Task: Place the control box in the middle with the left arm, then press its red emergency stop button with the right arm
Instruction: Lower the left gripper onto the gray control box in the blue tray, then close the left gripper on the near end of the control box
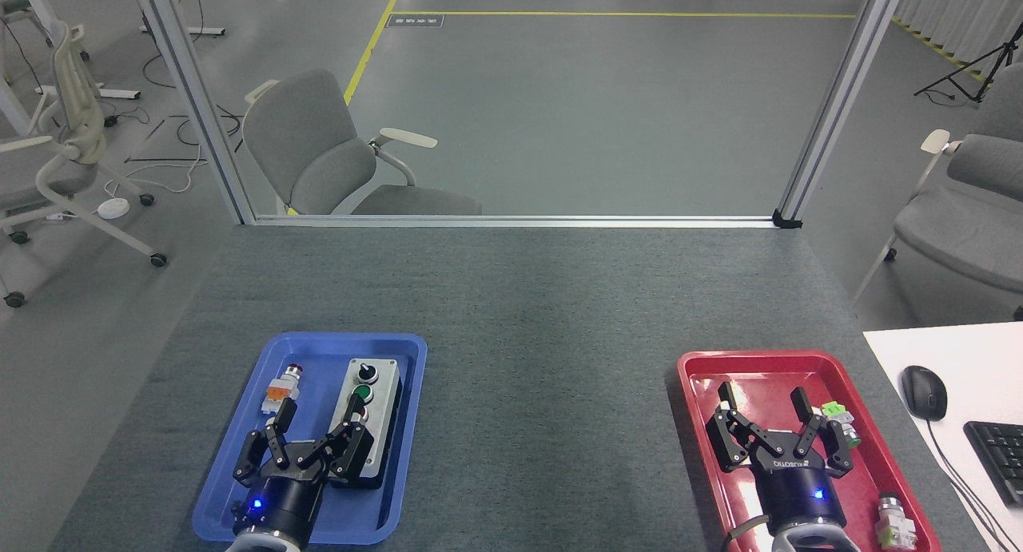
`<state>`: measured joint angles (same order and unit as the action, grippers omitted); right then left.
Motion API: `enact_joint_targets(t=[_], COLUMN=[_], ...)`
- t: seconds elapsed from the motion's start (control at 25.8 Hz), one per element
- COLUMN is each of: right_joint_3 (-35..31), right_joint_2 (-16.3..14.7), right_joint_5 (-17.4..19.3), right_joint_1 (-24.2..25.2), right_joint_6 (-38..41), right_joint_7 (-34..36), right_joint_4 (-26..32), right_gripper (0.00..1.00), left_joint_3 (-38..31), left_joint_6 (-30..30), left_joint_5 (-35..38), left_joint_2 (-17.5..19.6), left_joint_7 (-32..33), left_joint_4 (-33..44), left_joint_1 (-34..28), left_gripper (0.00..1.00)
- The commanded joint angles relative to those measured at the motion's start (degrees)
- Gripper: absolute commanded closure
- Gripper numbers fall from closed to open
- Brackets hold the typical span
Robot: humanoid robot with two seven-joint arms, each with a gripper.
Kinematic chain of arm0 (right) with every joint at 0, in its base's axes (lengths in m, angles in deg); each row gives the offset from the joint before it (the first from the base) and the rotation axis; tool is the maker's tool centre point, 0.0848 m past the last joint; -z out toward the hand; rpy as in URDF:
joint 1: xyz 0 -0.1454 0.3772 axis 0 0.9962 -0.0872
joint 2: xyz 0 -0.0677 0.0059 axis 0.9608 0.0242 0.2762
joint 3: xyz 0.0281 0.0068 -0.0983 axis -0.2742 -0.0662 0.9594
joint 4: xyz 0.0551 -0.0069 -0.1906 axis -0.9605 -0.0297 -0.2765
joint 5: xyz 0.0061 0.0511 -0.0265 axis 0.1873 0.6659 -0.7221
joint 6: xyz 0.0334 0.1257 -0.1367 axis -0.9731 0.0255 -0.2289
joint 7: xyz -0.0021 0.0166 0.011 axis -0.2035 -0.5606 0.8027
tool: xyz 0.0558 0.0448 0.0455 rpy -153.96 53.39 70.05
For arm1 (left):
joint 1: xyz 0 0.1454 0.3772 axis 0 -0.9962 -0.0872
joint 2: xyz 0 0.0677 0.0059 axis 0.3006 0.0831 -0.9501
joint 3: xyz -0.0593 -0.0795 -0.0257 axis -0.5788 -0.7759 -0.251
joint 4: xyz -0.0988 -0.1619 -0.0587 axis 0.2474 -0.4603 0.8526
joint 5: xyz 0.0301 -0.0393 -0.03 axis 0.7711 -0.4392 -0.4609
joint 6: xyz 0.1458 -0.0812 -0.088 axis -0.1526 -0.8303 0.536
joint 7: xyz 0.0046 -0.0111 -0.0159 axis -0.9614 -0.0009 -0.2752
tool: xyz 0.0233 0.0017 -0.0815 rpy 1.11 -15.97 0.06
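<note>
A dark grey felt-covered counter (527, 312) holds a blue tray (240, 464) on the robot's left and a red tray (695, 376) on its right. The control box (369, 392), a long light-grey box with a black knob and green button showing, lies in the blue tray along its right side. The left hand (317, 418) hovers over the box's near end, fingers spread wide and holding nothing; it hides the big red stop button. One finger seems to sit by the box's left edge, though contact is hard to judge from here. To grip well, the hand should shift right to straddle the box's width, close firmly, then lift clear of the tray rim. The right hand (765, 404) waits above the red tray, open and empty.
</note>
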<state>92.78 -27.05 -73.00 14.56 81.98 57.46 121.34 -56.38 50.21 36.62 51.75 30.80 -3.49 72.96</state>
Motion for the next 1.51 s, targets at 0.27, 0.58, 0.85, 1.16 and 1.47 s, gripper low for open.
enact_joint_targets(t=[0.27,0.58,0.85,1.16,1.47], right_joint_3=[1.3,1.8,1.7,1.4,1.7], right_joint_2=[-2.3,-5.0,-4.8,-1.5,0.8], right_joint_5=[-3.4,-3.7,-3.2,-2.5,-2.9], right_joint_1=[-0.1,2.1,3.4,3.7,3.7], right_joint_6=[0.2,-0.3,-0.4,-0.3,0.3], right_joint_7=[1.8,1.3,1.2,1.6,1.8], right_joint_4=[2.4,1.9,0.3,0.1,0.2], right_gripper=[0.02,0.02,0.02,0.02,0.02], left_joint_3=[0.1,3.1,10.0,10.2,9.7], left_joint_6=[0.4,2.6,1.3,-4.0,-4.1], left_joint_5=[-2.6,0.0,2.7,3.2,2.5], left_joint_2=[0.7,2.0,1.5,1.5,2.2], left_joint_7=[-0.3,-1.1,-0.9,-0.8,-0.8], left_joint_4=[1.3,6.6,3.5,-7.1,-7.1], left_joint_1=[-4.6,-9.8,-7.9,0.1,0.2], left_gripper=[0.01,0.01,0.01,0.01,0.01])
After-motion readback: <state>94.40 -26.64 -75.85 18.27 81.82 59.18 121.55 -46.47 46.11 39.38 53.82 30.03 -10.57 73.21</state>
